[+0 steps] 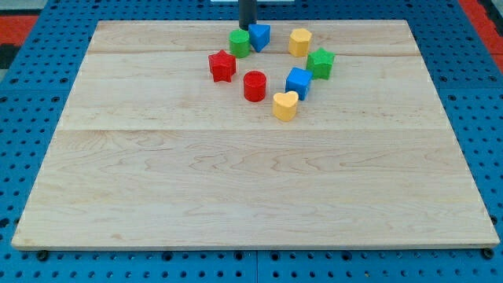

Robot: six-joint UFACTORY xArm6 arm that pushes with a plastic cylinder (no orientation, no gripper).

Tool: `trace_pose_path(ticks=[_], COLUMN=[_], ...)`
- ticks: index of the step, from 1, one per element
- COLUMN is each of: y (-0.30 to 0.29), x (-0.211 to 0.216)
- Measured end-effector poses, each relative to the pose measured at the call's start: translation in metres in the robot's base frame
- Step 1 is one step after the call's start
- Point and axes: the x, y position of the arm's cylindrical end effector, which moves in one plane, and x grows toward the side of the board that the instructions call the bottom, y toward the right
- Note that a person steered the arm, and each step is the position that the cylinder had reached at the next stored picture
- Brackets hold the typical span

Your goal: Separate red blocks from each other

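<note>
A red star block [222, 66] and a red cylinder [254, 86] lie close together near the view's top centre, a small gap between them. My tip [246, 28] stands at the board's top edge, between and just behind a green cylinder [239, 42] and a blue block [259, 36]. It is above and to the right of the red star, apart from both red blocks.
A yellow block [299, 42], a green star [320, 63], a blue cube [298, 82] and a yellow heart [285, 105] form an arc right of the red cylinder. The wooden board [236, 181] lies on a blue pegboard.
</note>
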Motion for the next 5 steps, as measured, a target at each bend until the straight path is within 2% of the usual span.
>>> trace_pose_path(ticks=[3, 5], y=[0.010, -0.017], x=[0.015, -0.011])
